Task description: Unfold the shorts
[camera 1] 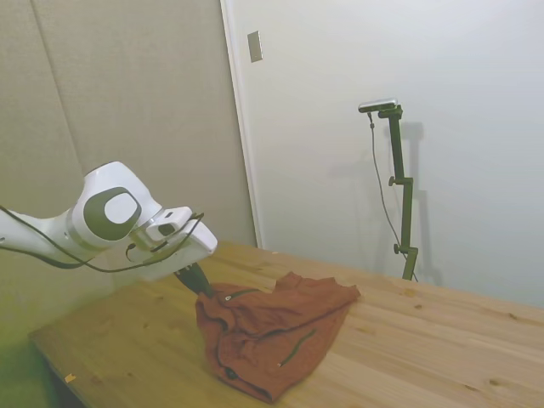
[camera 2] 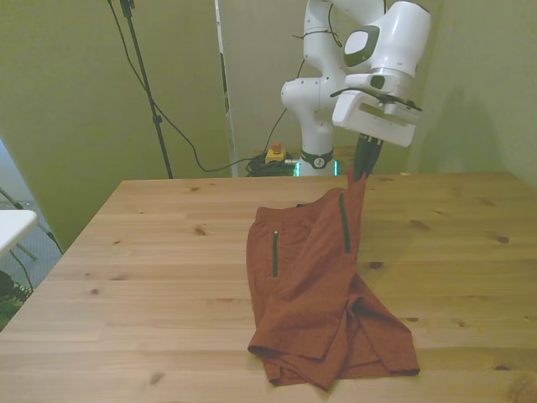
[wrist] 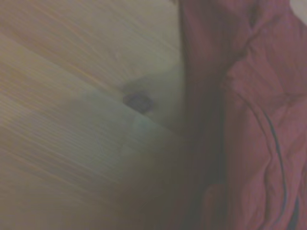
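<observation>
**Lifting one corner of the shorts**

Pale walls back a wooden counter (camera 2: 151,252). On it the rust-red shorts (camera 2: 319,285) lie folded and rumpled, dark zips showing, one corner raised. That corner is pinched in the end effector (camera 2: 361,172). Best to carry it up and outward slowly, so the doubled cloth peels open rather than dragging.

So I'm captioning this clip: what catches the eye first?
The rust-red shorts, pulled up at one corner into a peak while the rest lies crumpled on the wooden table. Next, the white arm's gripper pinching that raised corner, toward the front view's right.
</observation>
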You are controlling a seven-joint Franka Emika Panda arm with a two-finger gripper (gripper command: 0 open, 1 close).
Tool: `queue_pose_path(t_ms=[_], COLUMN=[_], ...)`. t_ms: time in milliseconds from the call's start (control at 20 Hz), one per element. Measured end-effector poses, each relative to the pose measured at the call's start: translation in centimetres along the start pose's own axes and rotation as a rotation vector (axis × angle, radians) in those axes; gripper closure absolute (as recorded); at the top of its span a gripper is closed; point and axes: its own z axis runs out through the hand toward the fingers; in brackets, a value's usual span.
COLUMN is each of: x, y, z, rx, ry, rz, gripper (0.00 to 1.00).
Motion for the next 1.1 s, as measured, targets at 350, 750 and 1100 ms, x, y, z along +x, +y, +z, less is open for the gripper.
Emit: queue_pose_path(t_ms=[350,750,1100], x=[-3.5,-6.2,-3.1], y=[-5.0,-7.1,-5.7], z=[-0.7,-0.7,-0.6], rx=[0.017,0.023,0.035], ry=[0.023,0.013,-0.051], rz=[-0.033,-0.065,0.08], gripper=[0.0,0.0,0.0])
